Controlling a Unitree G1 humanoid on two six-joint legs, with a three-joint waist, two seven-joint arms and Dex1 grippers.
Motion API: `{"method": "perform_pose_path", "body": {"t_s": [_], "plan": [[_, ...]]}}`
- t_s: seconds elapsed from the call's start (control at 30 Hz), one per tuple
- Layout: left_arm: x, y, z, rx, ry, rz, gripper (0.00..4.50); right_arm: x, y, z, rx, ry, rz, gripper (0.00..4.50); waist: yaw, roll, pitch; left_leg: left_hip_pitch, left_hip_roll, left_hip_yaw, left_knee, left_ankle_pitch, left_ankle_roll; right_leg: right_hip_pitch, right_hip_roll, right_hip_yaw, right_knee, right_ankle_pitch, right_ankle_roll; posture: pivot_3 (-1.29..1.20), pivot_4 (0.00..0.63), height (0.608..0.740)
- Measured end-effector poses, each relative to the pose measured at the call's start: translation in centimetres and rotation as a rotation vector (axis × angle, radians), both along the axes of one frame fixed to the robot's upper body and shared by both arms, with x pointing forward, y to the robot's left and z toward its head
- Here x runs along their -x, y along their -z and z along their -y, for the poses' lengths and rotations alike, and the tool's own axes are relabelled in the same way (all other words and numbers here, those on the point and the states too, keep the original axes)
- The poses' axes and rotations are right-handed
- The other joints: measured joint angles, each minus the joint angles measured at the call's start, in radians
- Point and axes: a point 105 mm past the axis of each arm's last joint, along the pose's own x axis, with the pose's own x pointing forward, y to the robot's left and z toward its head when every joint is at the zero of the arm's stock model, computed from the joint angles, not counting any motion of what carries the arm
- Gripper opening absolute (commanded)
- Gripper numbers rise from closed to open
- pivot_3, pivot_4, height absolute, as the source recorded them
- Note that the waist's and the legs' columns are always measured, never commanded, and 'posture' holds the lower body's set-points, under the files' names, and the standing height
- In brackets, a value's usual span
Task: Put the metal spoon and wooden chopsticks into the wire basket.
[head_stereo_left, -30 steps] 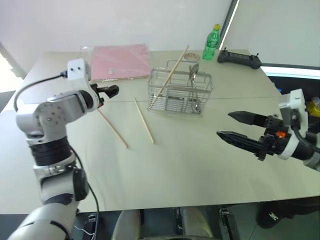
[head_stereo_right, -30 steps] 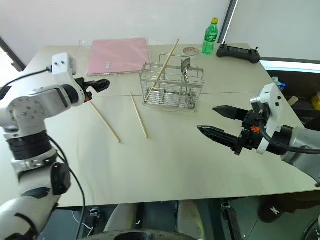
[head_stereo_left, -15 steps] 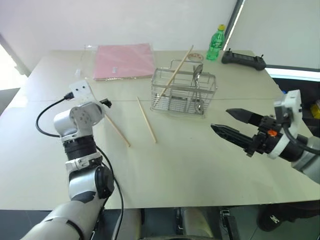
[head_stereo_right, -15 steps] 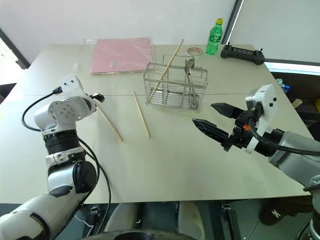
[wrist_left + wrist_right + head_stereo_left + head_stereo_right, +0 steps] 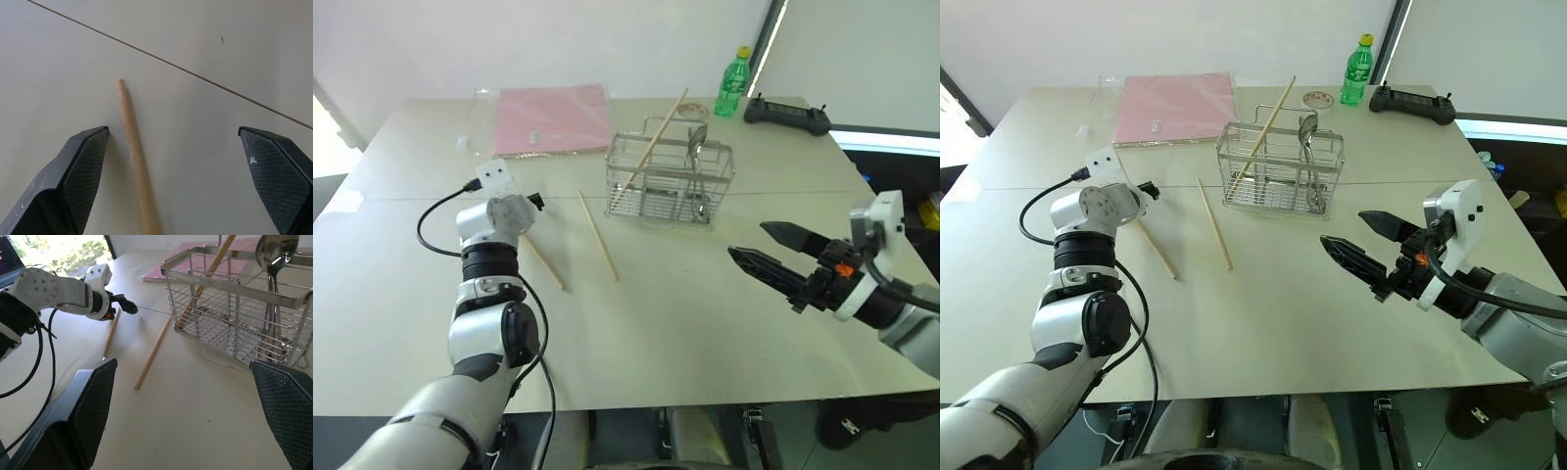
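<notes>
Chopsticks [image 5: 598,235], 2 thin pale wood sticks, lie flat; left gripper [image 5: 181,166] spread, empty.

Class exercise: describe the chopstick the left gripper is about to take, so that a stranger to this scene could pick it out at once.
Start at the wire basket on the table. Two chopsticks lie flat to its left; a third leans inside. Yours is the chopstick farther from the basket, its far end between the open left gripper's fingers.
</notes>
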Motion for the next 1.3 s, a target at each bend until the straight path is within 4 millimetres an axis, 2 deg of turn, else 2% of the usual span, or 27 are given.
{"method": "perform_pose_path", "body": {"t_s": [0.1,0.17,0.23,0.43,0.7,0.8,0.87,0.97,1.03,1.1,1.13,1.17,1.23,1.3], "plan": [[0.0,0.1,-0.1,-0.006,-0.013,-0.002,4.50,-0.1,-0.2,0.1,-0.006,0.014,0.014,4.44,0.000,0.000,0.000,0.000,0.000,0.000,0.000,0.000,0.000,0.000,0.000,0.000,0.000,0.000,0.000,0.00,0.150,0.721],[0.0,0.1,-0.2,0.002,-0.025,0.002,3.93,-0.2,-0.4,0.2,-0.009,0.023,0.023,4.50,0.000,0.000,0.000,0.000,0.000,0.000,0.000,0.000,0.000,0.000,0.000,0.000,0.000,0.000,0.001,0.00,0.150,0.721],[0.1,0.1,-0.4,0.008,-0.040,-0.001,3.11,-0.2,-0.4,0.2,-0.006,0.028,0.023,4.50,0.001,0.000,0.000,0.000,0.000,0.000,0.000,0.000,0.000,0.000,0.000,0.000,0.000,0.001,0.003,0.00,0.150,0.721],[0.3,0.3,-0.8,0.021,-0.076,-0.012,0.04,-0.2,-0.5,0.2,0.004,0.027,0.022,4.50,0.009,0.000,0.000,0.000,0.000,0.000,0.000,0.000,0.000,0.001,0.000,0.000,0.000,0.001,0.002,0.00,0.150,0.721],[0.1,0.1,-0.3,0.073,-0.078,-0.001,0.04,-0.3,-0.7,0.2,0.003,0.029,0.033,4.50,0.025,0.000,0.000,0.000,0.000,0.000,0.000,0.000,0.000,0.000,0.000,0.000,0.000,0.000,0.001,0.00,0.150,0.721],[-0.5,-1.0,-1.0,0.090,-0.075,0.071,0.04,-0.3,-0.6,0.2,0.005,0.027,0.030,4.50,0.026,0.000,0.000,-0.001,0.000,0.000,0.000,0.000,0.000,0.000,0.000,0.000,0.000,0.000,0.000,0.00,0.150,0.721],[-1.6,-3.8,-2.4,0.092,-0.067,0.218,0.04,-0.3,-0.6,0.2,0.004,0.026,0.027,4.50,0.025,-0.002,0.001,-0.001,0.000,0.000,0.000,0.000,0.000,-0.001,0.000,0.000,0.000,0.000,0.000,0.00,0.150,0.721],[-2.8,-11.7,-4.6,0.062,-0.009,0.556,0.04,-0.2,-0.6,0.1,0.000,0.022,0.019,4.50,0.025,-0.003,0.001,-0.001,0.001,0.001,-0.001,0.000,0.000,-0.002,0.000,0.000,-0.001,0.000,-0.001,0.00,0.150,0.721],[-2.7,-17.4,-4.2,0.020,0.122,0.795,0.04,-0.2,-0.3,0.2,0.000,0.025,0.007,4.50,0.028,-0.003,0.001,-0.002,0.000,0.001,-0.002,0.000,0.000,-0.001,0.000,0.000,-0.002,0.000,-0.001,0.00,0.150,0.721],[-1.9,-22.0,-2.6,0.025,0.280,0.998,0.04,-0.1,0.0,0.3,-0.004,0.028,-0.009,4.50,0.032,-0.003,0.001,-0.003,0.000,0.001,-0.001,0.000,0.000,-0.001,-0.001,0.000,-0.003,0.000,-0.001,0.00,0.150,0.721],[-1.3,-24.4,-1.2,0.031,0.380,1.099,0.04,0.0,0.1,0.3,-0.005,0.033,-0.017,4.50,0.034,-0.003,0.001,-0.003,-0.001,0.001,-0.001,0.000,0.000,0.000,-0.002,0.000,-0.004,0.000,-0.001,0.00,0.150,0.721],[-0.8,-25.9,-0.1,0.032,0.443,1.158,0.04,0.0,0.2,0.4,-0.005,0.036,-0.021,4.50,0.033,-0.003,0.001,-0.003,-0.002,0.002,-0.001,0.000,0.000,0.000,-0.003,0.000,-0.005,0.000,-0.001,0.00,0.150,0.721],[0.2,-28.3,2.6,0.044,0.571,1.261,0.04,0.1,0.3,0.5,-0.010,0.044,-0.025,4.50,0.029,-0.002,0.001,-0.003,-0.003,0.003,-0.001,0.000,0.000,0.002,-0.005,0.000,-0.007,0.000,-0.001,0.00,0.150,0.721],[0.7,-29.1,5.2,0.079,0.666,1.305,0.04,0.2,0.4,0.7,-0.013,0.058,-0.027,4.50,0.027,-0.002,0.001,-0.002,-0.003,0.003,0.000,0.000,0.000,0.003,-0.005,0.000,-0.008,0.000,-0.001,0.00,0.150,0.721]]}}
